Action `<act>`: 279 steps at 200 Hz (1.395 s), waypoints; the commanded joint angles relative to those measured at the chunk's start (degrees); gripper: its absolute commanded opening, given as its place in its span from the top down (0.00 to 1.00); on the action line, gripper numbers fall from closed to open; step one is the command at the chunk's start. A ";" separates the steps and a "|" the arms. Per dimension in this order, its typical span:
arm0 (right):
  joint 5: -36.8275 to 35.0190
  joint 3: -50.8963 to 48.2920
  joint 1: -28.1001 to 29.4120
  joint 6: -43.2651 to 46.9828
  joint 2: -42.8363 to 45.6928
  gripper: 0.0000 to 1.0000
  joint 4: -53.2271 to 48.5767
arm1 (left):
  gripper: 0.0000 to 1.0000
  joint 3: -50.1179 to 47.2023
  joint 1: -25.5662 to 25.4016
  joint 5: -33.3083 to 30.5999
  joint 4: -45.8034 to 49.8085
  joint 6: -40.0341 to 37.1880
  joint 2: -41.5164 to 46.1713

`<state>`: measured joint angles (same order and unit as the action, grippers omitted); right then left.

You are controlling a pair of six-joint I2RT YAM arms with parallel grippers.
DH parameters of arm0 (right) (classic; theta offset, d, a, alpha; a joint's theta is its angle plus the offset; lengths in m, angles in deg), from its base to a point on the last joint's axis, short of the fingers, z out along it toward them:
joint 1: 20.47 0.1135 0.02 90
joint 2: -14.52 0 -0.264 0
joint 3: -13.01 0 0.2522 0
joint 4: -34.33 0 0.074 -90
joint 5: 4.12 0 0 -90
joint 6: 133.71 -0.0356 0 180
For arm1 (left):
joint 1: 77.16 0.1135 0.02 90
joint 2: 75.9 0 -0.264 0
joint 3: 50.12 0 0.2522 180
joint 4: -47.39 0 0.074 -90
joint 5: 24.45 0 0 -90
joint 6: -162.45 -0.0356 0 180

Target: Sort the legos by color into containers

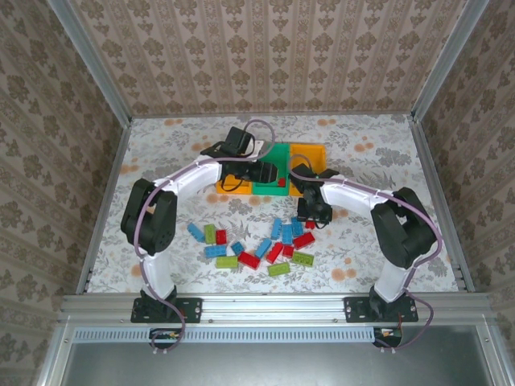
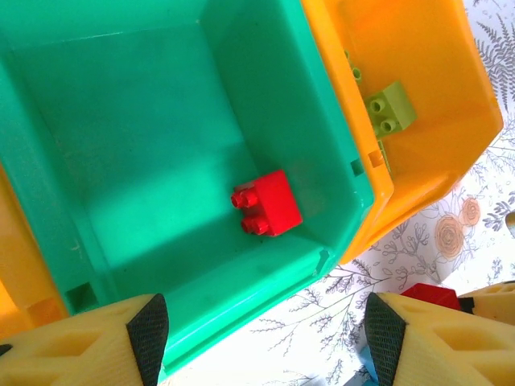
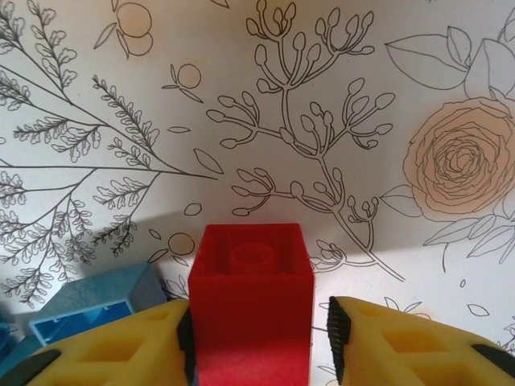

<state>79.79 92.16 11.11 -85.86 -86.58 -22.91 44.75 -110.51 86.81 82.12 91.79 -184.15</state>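
One small red studded plastic brick (image 2: 267, 203) on the floor of the green plastic bin (image 2: 121, 121). Above it, the left tool (image 2: 265, 338), partly open, holding nothing. Light green bricks (image 2: 390, 107) in the orange-yellow bin (image 2: 434, 48) next door. Second red brick (image 3: 251, 289) on the flowery desk (image 3: 241, 80), between the pads of the right tool (image 3: 259, 326): touching one pad, thin gap at the other. Blue brick (image 3: 88, 301) just beside.

The middle bin (image 2: 161, 121) is showing green, the end bin (image 2: 434, 64) at two o'clock of it orange-yellow. A red brick (image 2: 269, 203) is lying in the green one, lime-green bricks (image 2: 392, 107) in the orange-yellow. The tablecloth (image 3: 322, 96) is wearing black line-drawn sprigs and peach roses on white; the wallpaper (image 1: 273, 48) is showing beige-brown damask.
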 commanded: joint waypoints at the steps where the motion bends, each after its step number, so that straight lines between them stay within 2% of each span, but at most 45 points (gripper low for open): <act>1: -1.43 -0.46 0.24 0.27 -1.20 0.55 0.65 | 0.31 -1.59 -0.06 0.40 -0.73 0.27 3.45; 42: -1.34 -0.33 0.24 -0.12 0.19 0.71 1.60 | 0.29 -4.02 0.71 -0.85 -0.98 0.39 5.85; 78: -1.73 3.30 0.08 1.12 5.14 0.73 2.76 | 0.25 -8.43 2.29 -3.13 -1.43 0.47 10.59; 115: 0.56 11.69 -0.80 2.81 4.23 0.74 4.81 | 0.22 -15.00 4.52 -6.09 -0.63 0.15 15.90; 153: 5.58 23.40 -1.25 4.00 -4.51 0.74 6.18 | 0.20 -21.52 6.80 -9.49 2.67 0.07 20.66; 203: 6.03 36.27 -2.27 4.64 -16.01 0.70 4.47 | 0.19 -27.35 6.80 -11.82 7.73 1.13 24.23; 246: 5.91 40.98 -2.64 4.91 -20.51 0.59 2.82 | 0.19 -29.49 4.87 -12.83 10.69 3.19 24.16; 279: 5.92 41.09 -2.83 4.97 -21.15 0.55 3.12 | 0.19 -30.11 2.03 -14.61 14.93 5.19 24.12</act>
<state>85.06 130.26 8.68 -81.38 -106.20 -17.95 15.65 -104.52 75.14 90.08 93.34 -160.89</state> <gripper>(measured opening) 0.374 0.809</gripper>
